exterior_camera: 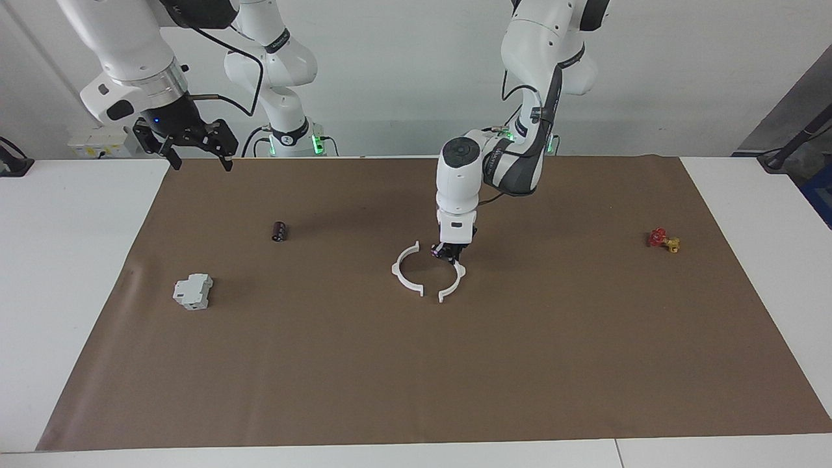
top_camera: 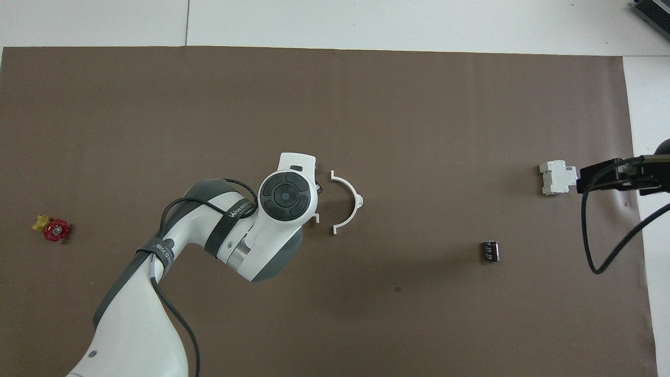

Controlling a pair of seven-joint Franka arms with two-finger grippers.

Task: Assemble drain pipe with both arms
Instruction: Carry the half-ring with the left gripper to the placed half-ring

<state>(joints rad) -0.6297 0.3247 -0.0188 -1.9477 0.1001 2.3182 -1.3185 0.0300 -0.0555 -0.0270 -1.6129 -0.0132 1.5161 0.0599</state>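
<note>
Mid-table on a brown paper mat (exterior_camera: 416, 364), two thin white plastic half-ring arcs facing each other, open sides turned inward, almost forming a tabbed ring.

Resting arc (exterior_camera: 405, 268) (top_camera: 349, 201): flat on the mat, toward the right arm's end of the pair.

Held arc (exterior_camera: 453, 283): pinched near its upper end by the left gripper (exterior_camera: 450, 253), black fingers clamped on the plastic, low over the mat. End tabs of the two arcs just beside each other, small gaps visible at both joints in the facing view. In the overhead view, mostly covered by the glossy white left arm (top_camera: 282, 196); only one tab visible.

Probable step in hand: closing the last gap. Best done with a slow, level slide toward the resting arc, tabs lined up at both ends at once, no twist in the grip. Risk: resting arc lying free, likely to skid away under a push.

Right gripper (exterior_camera: 193, 144): raised over the middle of the mat's edge at the right arm's end, waiting, black fingers spread apart, holding nothing.

Elsewhere on the mat: small grey-white boxy block (exterior_camera: 193, 291), small black cylinder (exterior_camera: 279, 231), small red-and-yellow valve (exterior_camera: 663, 240), all well apart from the arcs.
</note>
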